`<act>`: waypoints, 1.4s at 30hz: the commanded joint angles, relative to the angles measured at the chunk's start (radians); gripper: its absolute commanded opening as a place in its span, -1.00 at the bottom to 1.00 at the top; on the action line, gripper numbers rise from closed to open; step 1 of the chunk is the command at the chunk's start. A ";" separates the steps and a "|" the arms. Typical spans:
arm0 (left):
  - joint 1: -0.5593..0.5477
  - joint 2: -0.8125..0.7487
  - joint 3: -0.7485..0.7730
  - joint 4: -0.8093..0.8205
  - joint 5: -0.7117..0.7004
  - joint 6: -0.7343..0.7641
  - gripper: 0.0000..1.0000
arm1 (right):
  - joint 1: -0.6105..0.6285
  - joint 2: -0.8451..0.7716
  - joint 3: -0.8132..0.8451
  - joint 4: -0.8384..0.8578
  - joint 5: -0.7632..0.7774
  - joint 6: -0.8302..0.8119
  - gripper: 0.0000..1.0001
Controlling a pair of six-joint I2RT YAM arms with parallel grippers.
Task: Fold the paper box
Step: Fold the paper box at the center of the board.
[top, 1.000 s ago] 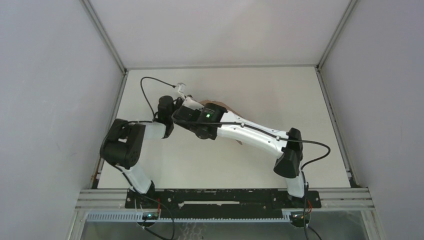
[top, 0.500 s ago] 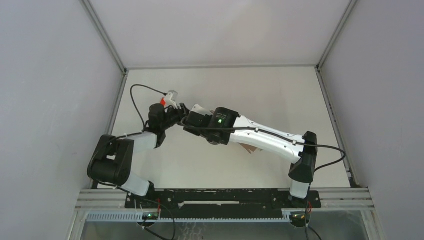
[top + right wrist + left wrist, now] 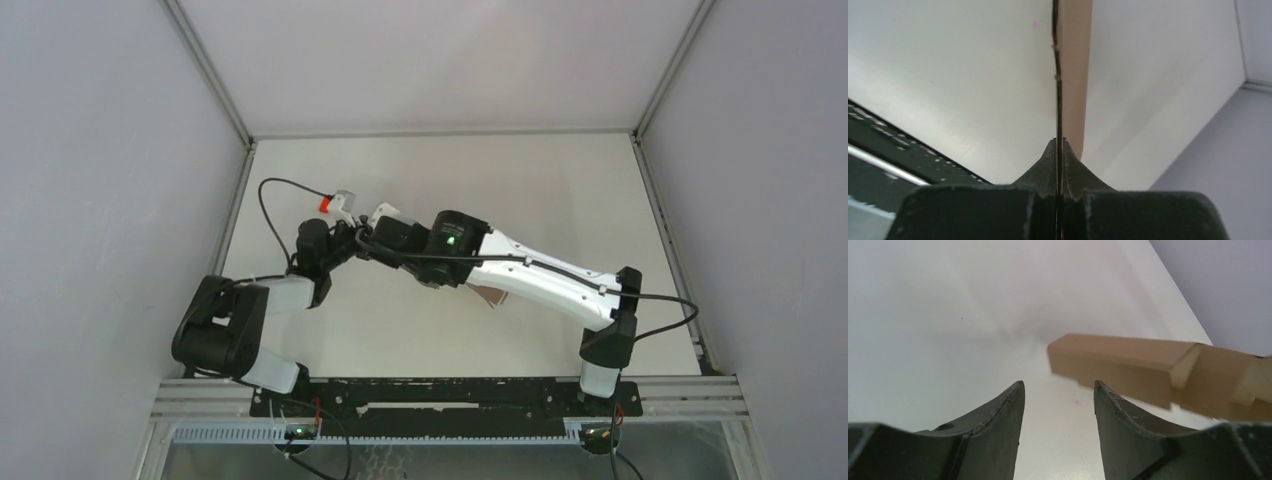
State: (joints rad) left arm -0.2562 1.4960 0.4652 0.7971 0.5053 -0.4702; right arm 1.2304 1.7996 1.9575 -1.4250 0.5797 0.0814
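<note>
Under the right arm (image 3: 545, 282), overhead: paper box (image 3: 490, 295) mostly hidden, brown sliver showing | left wrist: folded paper box just beyond fingertips, white table (image 3: 948, 315) around it | left gripper (image 3: 1058, 390) jaws apart, empty | right gripper (image 3: 1059, 142) pinched on its thin edge

- Table (image 3: 560, 190): white matt top, the floor of the enclosure.
- Tiny red block (image 3: 325, 203): over the table's left part, towards its far edge. Whether it rests on the top cannot be told.
- Pink speck (image 3: 1078, 403): a small mark on the table's surface.
- Left wall (image 3: 100, 200), right wall (image 3: 770, 200) and back wall (image 3: 440, 60): plain grey panels along the table's left, right and far edges.
- Aluminium strip (image 3: 206, 65): rises from the table's far left corner.
- Black rail (image 3: 440, 395): along the table's near edge.
- White slotted duct (image 3: 400, 433): just nearer than the table's near edge.
</note>
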 commanded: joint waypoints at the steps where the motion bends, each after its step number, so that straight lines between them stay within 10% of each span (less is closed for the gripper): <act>1: -0.006 -0.087 -0.003 -0.012 -0.007 0.005 0.17 | -0.033 -0.107 0.145 -0.019 -0.128 0.032 -1.00; 12: -0.006 -0.280 0.044 -0.308 -0.097 0.064 0.17 | -0.195 -0.191 -0.061 0.021 -0.290 -0.001 -1.00; 42: -0.174 -0.028 -0.044 -0.039 -0.220 0.048 0.19 | -0.010 -0.041 -0.208 0.108 0.207 0.000 -1.00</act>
State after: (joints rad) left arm -0.4194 1.4181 0.4374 0.6163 0.2726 -0.4110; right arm 1.1831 1.7340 1.7370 -1.3338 0.6949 0.0677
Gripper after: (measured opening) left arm 0.594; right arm 0.010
